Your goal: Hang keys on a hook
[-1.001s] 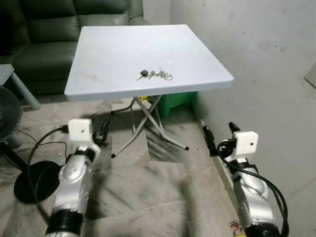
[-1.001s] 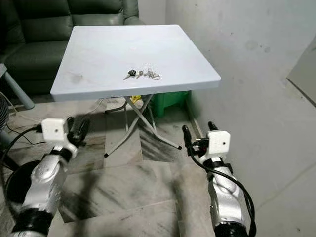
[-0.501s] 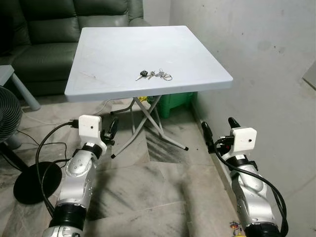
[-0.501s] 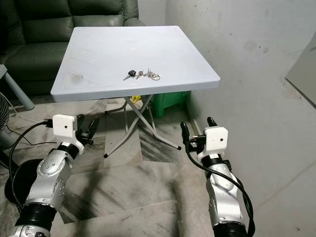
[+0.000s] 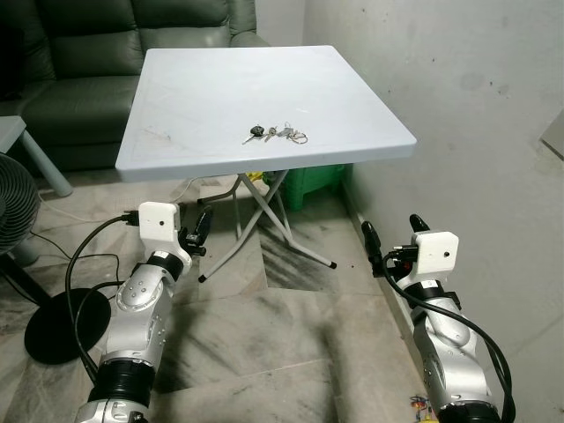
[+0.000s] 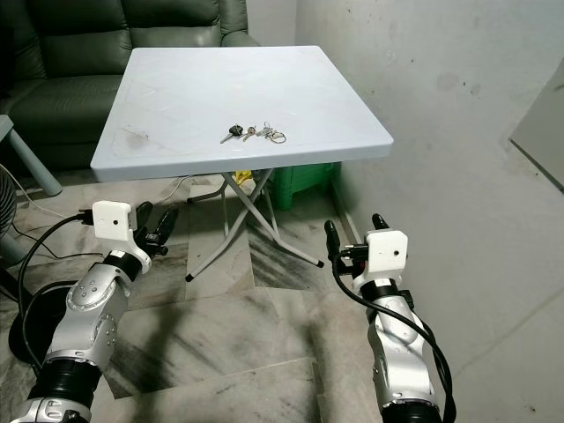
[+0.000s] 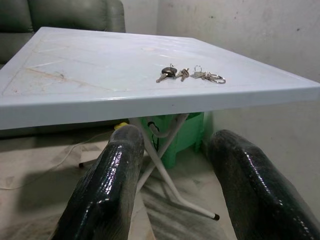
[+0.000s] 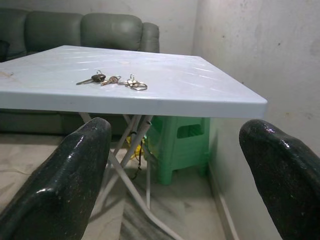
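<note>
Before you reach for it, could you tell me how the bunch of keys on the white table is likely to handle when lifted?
The loose bunch of metal keys on rings will probably dangle floppily. Lying flat on the smooth white folding table, it may slide if nudged. It looks small and light.

Table [image 5: 220,97]: smooth matt white plastic. Keys [image 5: 278,134]: shiny metal. Sofa [image 5: 79,53]: dark green leather. Floor [image 5: 264,326]: polished marble. Wall [image 5: 458,79]: rough concrete.
</note>
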Tool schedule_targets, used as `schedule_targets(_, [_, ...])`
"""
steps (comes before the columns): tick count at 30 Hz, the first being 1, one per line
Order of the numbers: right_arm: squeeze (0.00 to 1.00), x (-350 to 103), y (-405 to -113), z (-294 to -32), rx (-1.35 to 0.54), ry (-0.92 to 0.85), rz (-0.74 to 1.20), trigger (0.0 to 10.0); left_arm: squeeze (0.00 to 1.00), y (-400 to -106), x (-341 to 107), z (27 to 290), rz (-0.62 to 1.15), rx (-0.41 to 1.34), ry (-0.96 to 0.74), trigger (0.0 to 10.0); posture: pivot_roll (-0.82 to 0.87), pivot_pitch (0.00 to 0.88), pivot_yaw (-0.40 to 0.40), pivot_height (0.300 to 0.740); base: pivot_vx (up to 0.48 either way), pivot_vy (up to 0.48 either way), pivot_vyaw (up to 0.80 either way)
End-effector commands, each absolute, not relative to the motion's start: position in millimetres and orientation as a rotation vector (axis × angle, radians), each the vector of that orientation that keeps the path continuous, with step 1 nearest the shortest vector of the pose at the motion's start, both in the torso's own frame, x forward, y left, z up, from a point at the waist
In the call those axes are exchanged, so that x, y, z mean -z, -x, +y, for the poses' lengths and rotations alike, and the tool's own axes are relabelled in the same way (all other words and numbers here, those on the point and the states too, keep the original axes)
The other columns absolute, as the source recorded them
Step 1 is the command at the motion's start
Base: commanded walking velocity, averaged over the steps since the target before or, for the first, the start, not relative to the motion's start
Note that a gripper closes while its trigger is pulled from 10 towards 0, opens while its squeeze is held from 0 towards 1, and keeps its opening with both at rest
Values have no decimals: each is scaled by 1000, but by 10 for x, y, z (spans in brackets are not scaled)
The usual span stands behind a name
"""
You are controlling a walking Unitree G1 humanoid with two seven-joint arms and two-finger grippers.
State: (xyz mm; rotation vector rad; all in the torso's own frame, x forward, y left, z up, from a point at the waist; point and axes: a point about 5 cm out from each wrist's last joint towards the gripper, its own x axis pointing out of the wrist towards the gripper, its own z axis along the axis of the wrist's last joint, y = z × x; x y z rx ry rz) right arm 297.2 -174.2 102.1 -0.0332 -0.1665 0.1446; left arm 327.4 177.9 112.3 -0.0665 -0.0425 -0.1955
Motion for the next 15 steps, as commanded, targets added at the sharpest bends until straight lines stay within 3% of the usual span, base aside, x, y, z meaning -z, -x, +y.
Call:
schedule_targets(1, [0,-1074,-2986,-1730,-158,33,-180,10000,0,-3308,-1213,1785,-66,209,41,10000,-124,0,-9,740,0,0,0])
schedule_targets(15, [0,-1057,-2968,-1733,-170,28,-170,10000,0,-3301,-1177,1695,-43,268,48,10000,-130,0,-2,740,0,0,0])
